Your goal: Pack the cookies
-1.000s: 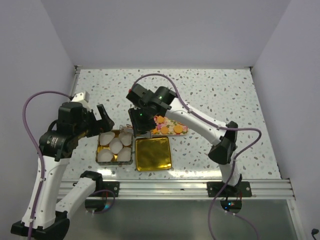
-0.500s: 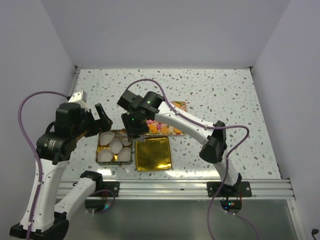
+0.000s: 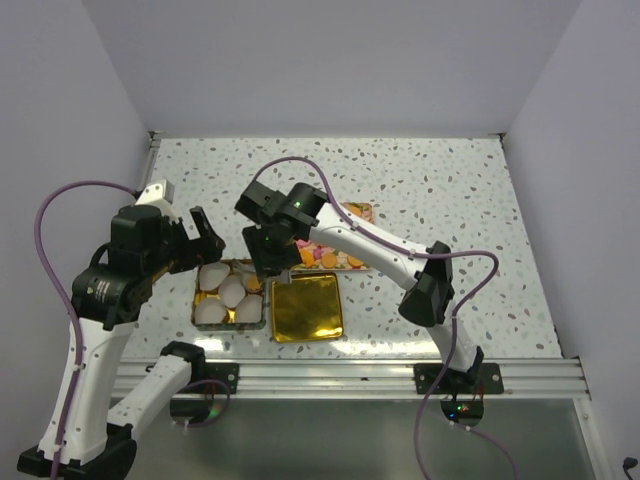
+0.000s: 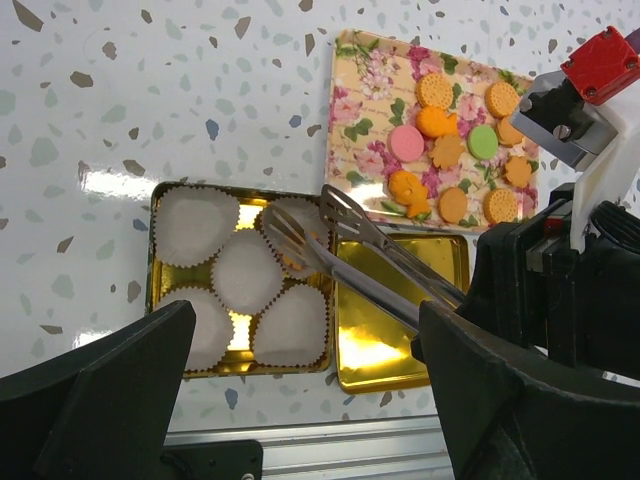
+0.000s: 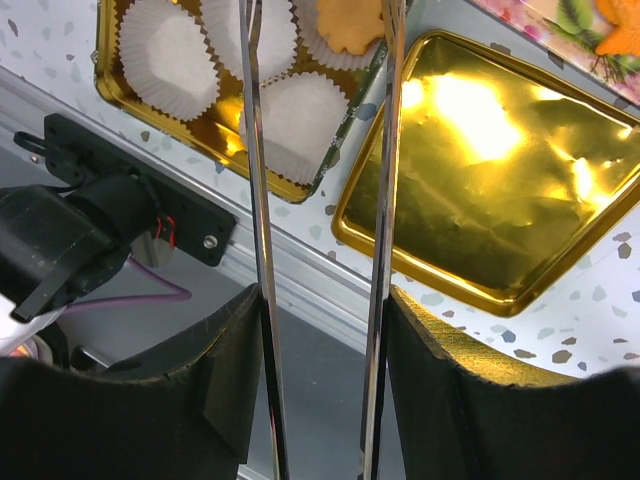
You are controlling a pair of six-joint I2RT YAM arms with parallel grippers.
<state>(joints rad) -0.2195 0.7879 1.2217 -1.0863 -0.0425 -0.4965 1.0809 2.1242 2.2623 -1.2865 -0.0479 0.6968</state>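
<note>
While my right gripper (image 5: 322, 300) clamps the tongs (image 5: 388, 150), their blades stand apart over the paper cups (image 5: 170, 55) in the gold tin (image 5: 225, 140). One orange cookie (image 5: 350, 25) lies in a cup between the blades, at their far end. More cookies (image 4: 406, 143) sit on the floral tray (image 4: 350, 60) beyond. My left gripper (image 4: 305, 320) hangs spread wide, holding nothing.

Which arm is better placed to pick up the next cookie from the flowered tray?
Right: the right gripper holds the tongs, whose tips hang over the tin beside the tray of cookies. The left gripper is open, empty and on the tin's far side.
</note>
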